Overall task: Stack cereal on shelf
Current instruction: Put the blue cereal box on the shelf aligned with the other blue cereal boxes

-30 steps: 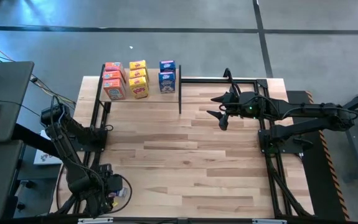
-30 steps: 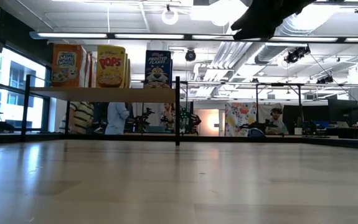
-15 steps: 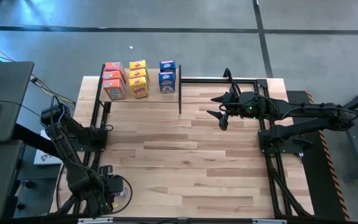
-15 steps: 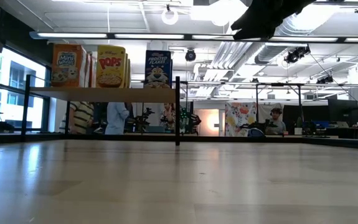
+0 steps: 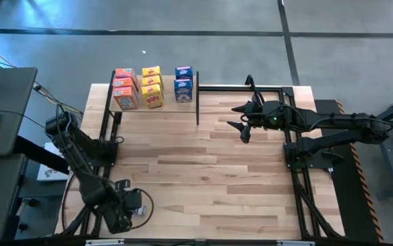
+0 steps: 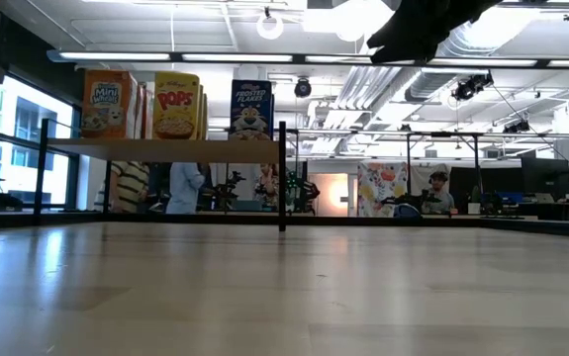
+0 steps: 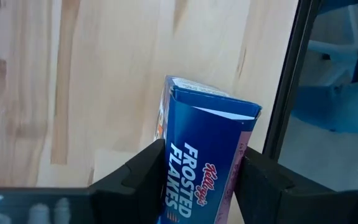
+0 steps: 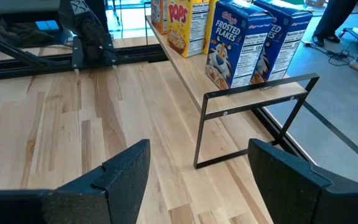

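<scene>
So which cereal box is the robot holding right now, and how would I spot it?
Start at the wooden table and go to its near left corner, far from the shelf where the other boxes stand. There the left gripper is shut on a blue Frosted Flakes box. It is the only box off the shelf, pinched between two dark fingers.

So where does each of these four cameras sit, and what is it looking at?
High view: above, facing straight down on the plank-patterned wooden table; shows both arms.
Low view: at tabletop height, facing level across to the light-wood black-posted shelf; one dark arm overhead.
Left wrist view: the left gripper, jaws shut on a blue cardboard Frosted Flakes box.
Right wrist view: the right gripper, jaws open, facing the shelf.
Shared: high, low and right wrist views all show the shelf.
</scene>
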Robot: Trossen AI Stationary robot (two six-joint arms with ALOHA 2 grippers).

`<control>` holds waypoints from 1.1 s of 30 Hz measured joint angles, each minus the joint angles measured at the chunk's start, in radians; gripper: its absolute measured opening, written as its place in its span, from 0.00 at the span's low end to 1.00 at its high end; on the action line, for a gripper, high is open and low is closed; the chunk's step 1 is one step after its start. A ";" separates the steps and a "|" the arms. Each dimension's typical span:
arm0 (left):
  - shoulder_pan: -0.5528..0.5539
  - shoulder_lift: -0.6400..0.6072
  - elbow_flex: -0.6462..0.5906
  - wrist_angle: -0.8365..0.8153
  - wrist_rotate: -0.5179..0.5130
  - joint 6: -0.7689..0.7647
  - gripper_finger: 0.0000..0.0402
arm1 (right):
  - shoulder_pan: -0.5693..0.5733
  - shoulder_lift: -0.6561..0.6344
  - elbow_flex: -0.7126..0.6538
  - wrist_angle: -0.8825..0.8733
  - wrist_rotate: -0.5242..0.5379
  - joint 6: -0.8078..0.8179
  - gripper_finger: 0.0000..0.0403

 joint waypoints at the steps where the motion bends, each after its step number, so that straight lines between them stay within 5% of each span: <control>1: 0.014 -0.004 0.000 0.002 0.004 0.016 0.39 | 0.000 0.000 0.000 0.000 0.000 0.000 0.66; 14: 0.256 -0.059 0.001 0.019 0.070 0.314 0.39 | 0.000 0.000 0.000 0.000 0.000 0.000 0.66; 33: 0.782 -0.097 0.001 0.017 0.140 0.894 0.39 | 0.000 0.000 0.000 0.000 0.000 0.000 0.66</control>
